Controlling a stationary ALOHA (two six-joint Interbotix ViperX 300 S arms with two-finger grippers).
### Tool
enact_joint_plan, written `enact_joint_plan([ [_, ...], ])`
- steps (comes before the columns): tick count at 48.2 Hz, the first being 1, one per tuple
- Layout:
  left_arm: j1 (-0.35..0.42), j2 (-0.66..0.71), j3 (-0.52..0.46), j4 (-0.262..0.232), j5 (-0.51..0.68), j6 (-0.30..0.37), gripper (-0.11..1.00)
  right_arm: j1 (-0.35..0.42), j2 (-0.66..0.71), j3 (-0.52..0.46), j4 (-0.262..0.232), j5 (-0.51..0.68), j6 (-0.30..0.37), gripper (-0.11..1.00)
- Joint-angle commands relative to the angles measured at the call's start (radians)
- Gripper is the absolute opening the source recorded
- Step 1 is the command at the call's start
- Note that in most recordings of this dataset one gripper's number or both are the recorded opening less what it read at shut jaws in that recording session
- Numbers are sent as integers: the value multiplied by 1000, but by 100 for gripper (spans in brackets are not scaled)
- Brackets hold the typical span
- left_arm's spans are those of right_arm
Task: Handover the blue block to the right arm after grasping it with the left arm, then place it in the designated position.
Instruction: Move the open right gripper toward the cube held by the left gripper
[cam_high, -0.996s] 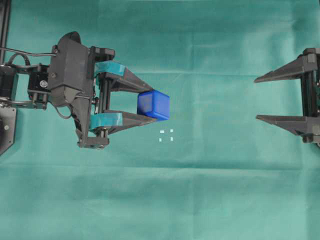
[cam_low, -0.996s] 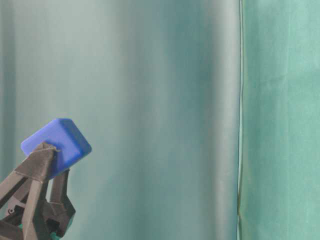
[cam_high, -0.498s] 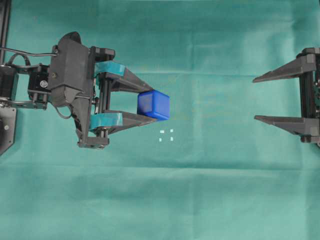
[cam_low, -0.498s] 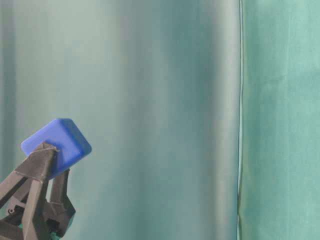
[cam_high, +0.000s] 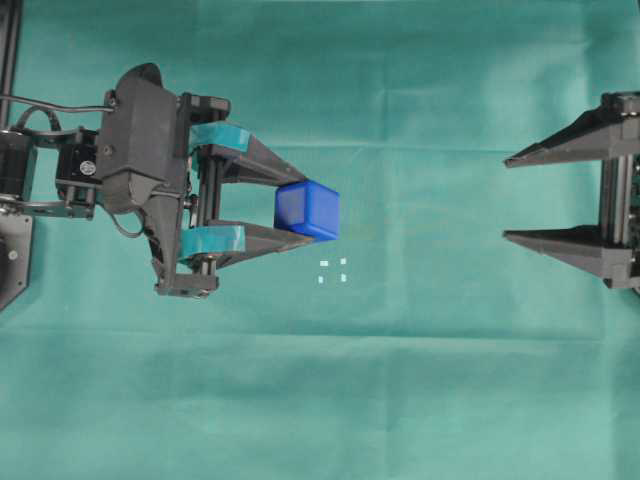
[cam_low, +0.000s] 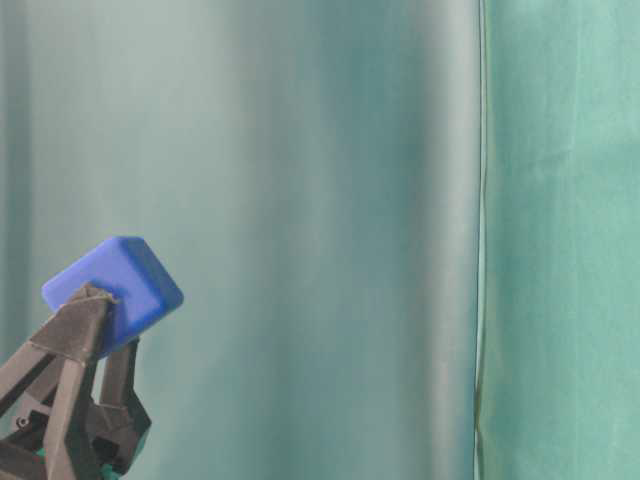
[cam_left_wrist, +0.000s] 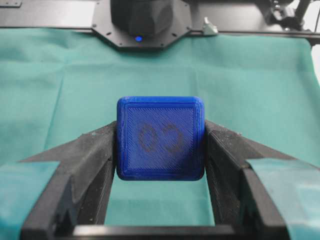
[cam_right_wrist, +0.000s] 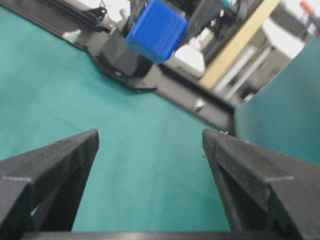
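The blue block (cam_high: 308, 209) hangs above the green cloth, pinched between the tips of my left gripper (cam_high: 293, 208), whose finger bases carry teal bands. From the left wrist the block (cam_left_wrist: 160, 137) fills the gap between both fingers (cam_left_wrist: 95, 150), a faint mark on its face. At table level the block (cam_low: 113, 281) sits tilted on the fingertips. My right gripper (cam_high: 508, 197) stands wide open at the right edge, pointing at the block, well apart from it. The right wrist view has the block (cam_right_wrist: 156, 29) far ahead, above the open fingers (cam_right_wrist: 65, 150). The designated position (cam_high: 333, 271), tiny white marks, lies just below-right of the block.
Green cloth (cam_high: 330, 400) covers the table and a green curtain (cam_low: 300, 200) hangs behind. The left arm's body (cam_high: 140, 160) and base fill the far left. A black frame rail (cam_left_wrist: 50, 15) runs along the table's far edge in the left wrist view.
The left gripper and the block have held still. The right gripper has shifted slightly upward and a little to the left in the overhead view, still wide open.
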Motion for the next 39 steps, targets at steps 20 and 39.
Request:
enact_joint_plan([
  [20, 5, -17, -14, -2, -8, -2, 46, -2, 6, -37, -304, 14, -327, 91],
  [39, 9, -17, -14, -3, -8, -2, 46, 0, 6, -51, -351, 80, -376, 89],
])
